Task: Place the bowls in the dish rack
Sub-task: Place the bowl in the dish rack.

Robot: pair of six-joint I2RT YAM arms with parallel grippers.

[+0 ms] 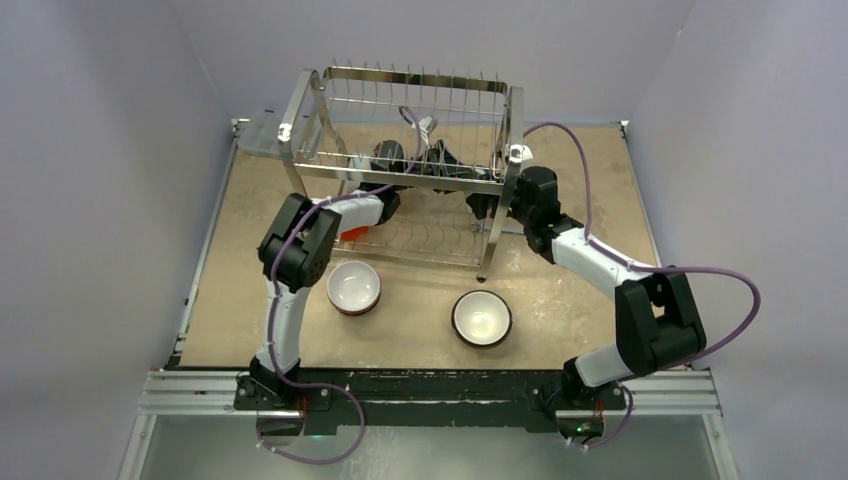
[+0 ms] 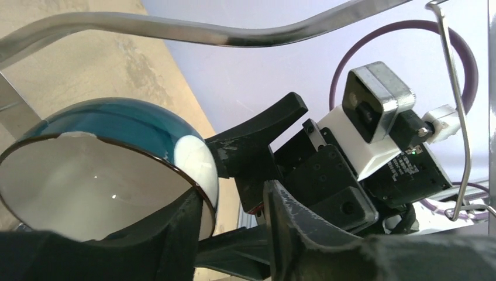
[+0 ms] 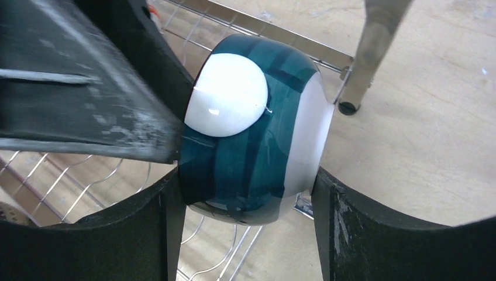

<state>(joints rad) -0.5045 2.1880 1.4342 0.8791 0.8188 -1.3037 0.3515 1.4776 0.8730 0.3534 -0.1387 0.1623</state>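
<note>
A teal-and-white bowl (image 3: 251,134), white inside, is held on its side inside the lower tier of the dish rack (image 1: 410,78). My right gripper (image 3: 243,193) is shut on it, one finger at its foot and one at its rim. In the left wrist view the bowl (image 2: 117,123) has my left gripper (image 2: 234,205) open at its rim. One finger (image 2: 169,240) is inside the bowl and the other stands a little off the outer wall. In the top view both grippers, left (image 1: 398,158) and right (image 1: 442,160), meet in the rack.
Two white-inside bowls sit upright on the table in front of the rack, one at centre-left (image 1: 353,287) and one at centre-right (image 1: 482,318). Something orange (image 1: 350,232) shows under my left forearm. A clear plastic box (image 1: 258,135) stands left of the rack. A rack leg (image 3: 368,52) is close by.
</note>
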